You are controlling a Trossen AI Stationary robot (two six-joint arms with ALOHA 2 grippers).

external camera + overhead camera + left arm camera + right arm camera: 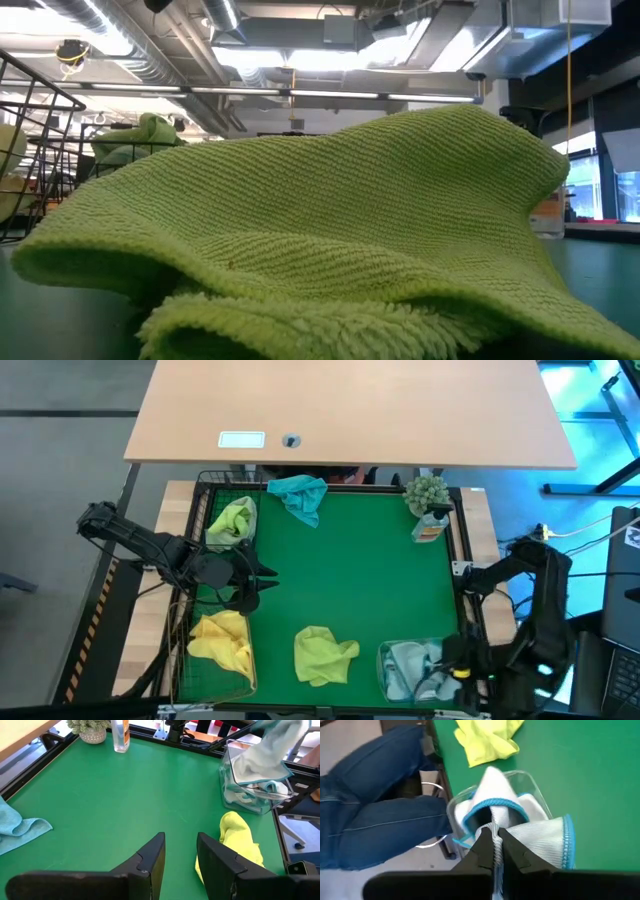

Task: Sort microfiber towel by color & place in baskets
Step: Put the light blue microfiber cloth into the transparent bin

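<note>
A pale grey towel with blue trim (540, 837) is in my right gripper (495, 847), which is shut on it above the clear tub (385, 660) at the table's near right corner. My left gripper (180, 855) is open and empty over the mat's left side (255, 575). A lime towel (325, 655) lies crumpled on the mat near the front edge and fills the low view (320, 220). A teal towel (300, 495) lies at the far edge. The black wire basket (205, 495) holds a green towel (230, 520). The tan wire basket (180, 660) holds a yellow towel (220, 640). My right gripper pinches a bunched fold of the grey towel (494, 837) between its two fingers, coming from above and pointing down. The towel hangs below the fingers, and its lower part (490, 785) sits inside the clear tub (532, 782).
A small potted plant (428, 493) and a clear bottle (430, 525) stand at the far right corner. A person's legs in jeans (380, 810) are just beyond the table's near edge. The mat's middle (360, 570) is bare green.
</note>
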